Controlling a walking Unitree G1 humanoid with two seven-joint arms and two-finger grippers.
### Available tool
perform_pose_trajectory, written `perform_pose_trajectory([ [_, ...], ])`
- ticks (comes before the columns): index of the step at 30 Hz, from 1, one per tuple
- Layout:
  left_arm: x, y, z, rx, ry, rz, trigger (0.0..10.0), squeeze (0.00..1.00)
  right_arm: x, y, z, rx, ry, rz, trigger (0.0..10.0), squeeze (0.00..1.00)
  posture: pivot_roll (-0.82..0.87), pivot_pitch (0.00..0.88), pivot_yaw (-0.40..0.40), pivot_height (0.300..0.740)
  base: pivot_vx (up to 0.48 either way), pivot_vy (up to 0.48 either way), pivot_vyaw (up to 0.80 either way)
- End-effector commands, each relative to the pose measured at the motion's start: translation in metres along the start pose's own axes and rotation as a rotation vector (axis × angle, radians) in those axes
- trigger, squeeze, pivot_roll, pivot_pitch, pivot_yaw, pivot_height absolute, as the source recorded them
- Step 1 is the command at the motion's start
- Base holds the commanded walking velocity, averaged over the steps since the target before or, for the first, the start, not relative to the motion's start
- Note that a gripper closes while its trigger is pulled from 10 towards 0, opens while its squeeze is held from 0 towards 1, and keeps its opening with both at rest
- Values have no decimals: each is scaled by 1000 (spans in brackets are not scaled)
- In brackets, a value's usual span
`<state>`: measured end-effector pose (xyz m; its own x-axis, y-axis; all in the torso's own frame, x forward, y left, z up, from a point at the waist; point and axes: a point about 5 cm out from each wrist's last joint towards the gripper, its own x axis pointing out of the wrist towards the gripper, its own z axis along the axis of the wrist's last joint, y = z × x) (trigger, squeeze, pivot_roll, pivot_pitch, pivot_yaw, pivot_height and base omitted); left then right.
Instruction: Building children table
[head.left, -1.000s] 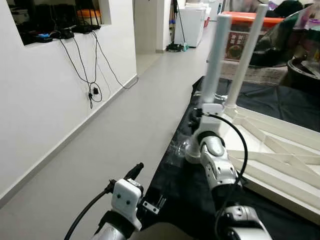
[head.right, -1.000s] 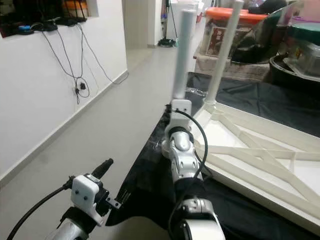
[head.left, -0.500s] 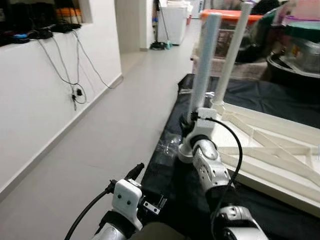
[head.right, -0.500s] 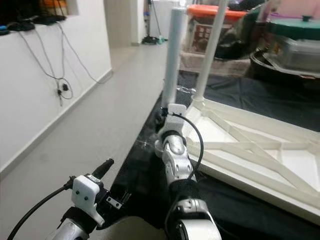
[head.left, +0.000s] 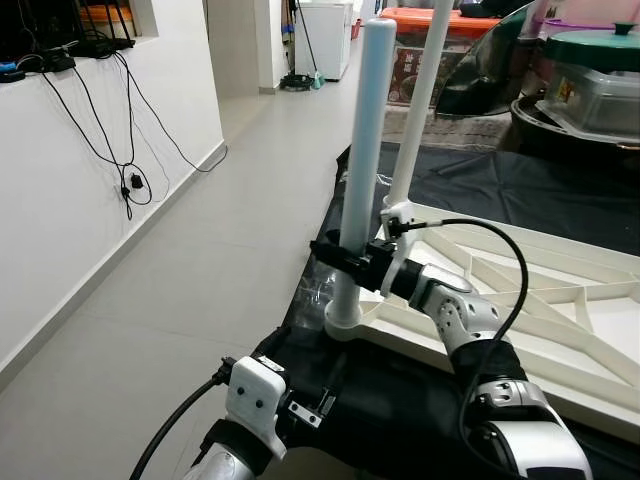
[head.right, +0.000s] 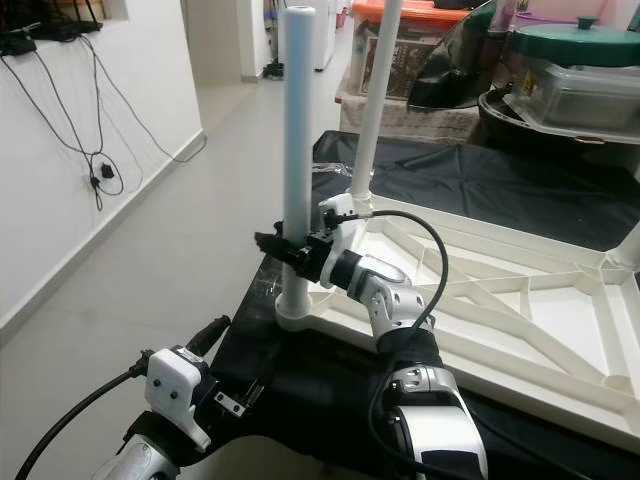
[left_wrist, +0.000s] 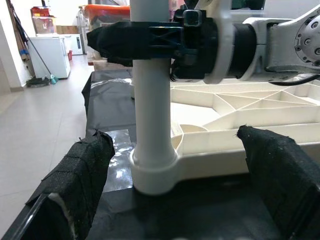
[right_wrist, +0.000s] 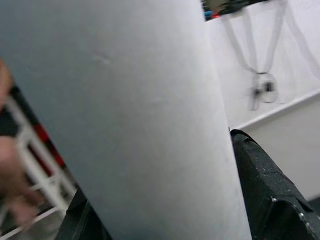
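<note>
Since the earlier frame, my right claw (head.left: 345, 258) has swung sideways, clenched around the upright white leg (head.left: 362, 150). It stands in the upturned table frame (head.right: 520, 300)'s corner socket. My left claw (left_wrist: 170, 185) is released, fingers short of the leg's base.

No lettering, label, brand, number or sign can be read anywhere in these views. The printed red and white panel on the orange-lidded storage box (head.left: 412, 72) at the far end of the room is too small and soft to make out any words.
</note>
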<state>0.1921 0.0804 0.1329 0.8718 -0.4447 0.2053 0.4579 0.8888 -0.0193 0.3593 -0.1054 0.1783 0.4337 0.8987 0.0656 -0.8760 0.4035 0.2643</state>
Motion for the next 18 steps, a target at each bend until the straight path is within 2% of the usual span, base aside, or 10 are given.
perform_pose_trajectory([
  [1,0,0,-3,-10,13,3,10000,0,9,11,-1,35,-7,132,10000,0,103,0,-40,740,0,0,0],
  [2,0,0,-3,-10,13,3,10000,0,9,11,-1,35,-7,132,10000,0,103,0,-40,740,0,0,0],
  [4,0,0,-3,-10,12,4,10000,0,15,27,-4,7,42,348,10000,0,109,0,-40,740,0,0,0],
  [8,0,0,-3,-11,12,4,10000,0,17,30,-5,3,54,395,10000,0,109,0,-40,740,0,0,0],
  [9,0,0,-3,-11,12,5,10000,0,20,32,-5,1,53,421,0,0,109,0,-40,740,0,0,0],
  [14,0,0,-3,-12,11,6,10000,0,28,31,-8,-26,47,351,0,0,110,0,-44,740,0,0,0],
  [15,0,0,-3,-12,12,6,10000,0,29,29,-10,-44,45,308,0,0,110,0,-44,740,0,0,0],
  [16,0,0,-3,-12,12,6,10000,0,31,22,-13,-68,46,191,0,0,110,0,-44,740,0,0,0],
  [17,0,0,-3,-12,12,6,10000,0,31,22,-13,-68,46,191,0,0,110,0,-44,740,0,0,0],
  [18,1,0,-3,-12,13,5,10000,0,31,17,-15,-82,47,113,0,0,110,0,-44,740,0,0,0],
])
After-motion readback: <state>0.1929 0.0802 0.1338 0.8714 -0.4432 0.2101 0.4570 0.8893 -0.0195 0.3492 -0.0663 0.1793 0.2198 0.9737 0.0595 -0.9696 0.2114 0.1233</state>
